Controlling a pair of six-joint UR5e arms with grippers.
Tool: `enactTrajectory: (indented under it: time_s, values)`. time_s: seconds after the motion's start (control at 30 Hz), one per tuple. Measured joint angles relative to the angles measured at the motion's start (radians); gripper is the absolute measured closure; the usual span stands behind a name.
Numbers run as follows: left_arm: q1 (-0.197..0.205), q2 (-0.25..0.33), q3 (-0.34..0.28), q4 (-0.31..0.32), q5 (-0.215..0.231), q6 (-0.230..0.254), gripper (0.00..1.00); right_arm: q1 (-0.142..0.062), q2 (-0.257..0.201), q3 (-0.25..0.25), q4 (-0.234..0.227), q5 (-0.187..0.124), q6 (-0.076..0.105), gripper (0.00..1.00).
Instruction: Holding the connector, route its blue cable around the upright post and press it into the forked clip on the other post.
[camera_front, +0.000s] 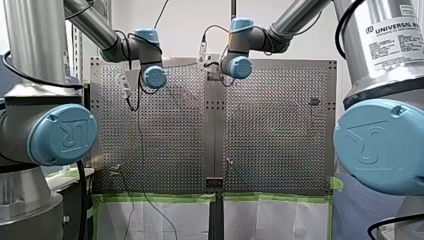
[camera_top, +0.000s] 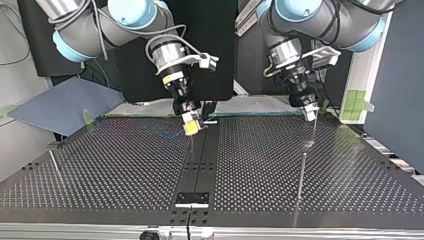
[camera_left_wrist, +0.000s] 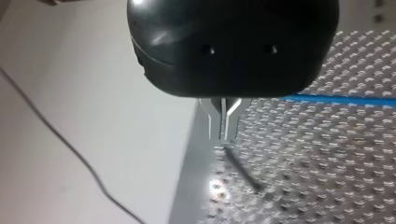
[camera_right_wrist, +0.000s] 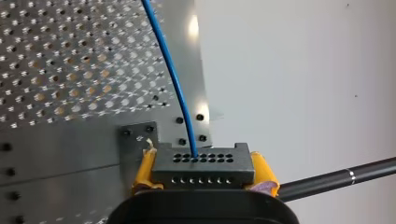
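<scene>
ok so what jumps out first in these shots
A dark connector sits clamped between my right gripper's yellow-padded fingers, its blue cable running off over the perforated table. In the top view a thin upright post stands at the right, nearer the camera than my left gripper.

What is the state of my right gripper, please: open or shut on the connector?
Shut on the connector: in the right wrist view my right gripper's yellow pads clamp both its sides.
</scene>
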Motion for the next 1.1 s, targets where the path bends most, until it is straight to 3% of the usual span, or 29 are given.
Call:
enactTrajectory:
  time_s: [0.2, 0.47, 1.1]
  values:
    - [0.039, 0.040, 0.047, -0.046, 0.039, 0.002, 0.93, -0.002, 0.005, -0.047, 0.018, -0.013, 0.003, 1.00]
    - [0.108, 0.039, 0.117, -0.117, 0.108, -0.037, 0.93, -0.004, 0.045, -0.110, 0.047, -0.033, 0.006, 1.00]
    - [0.266, -0.105, 0.275, -0.275, 0.257, -0.082, 0.93, -0.003, 0.150, -0.266, 0.106, -0.061, 0.006, 1.00]
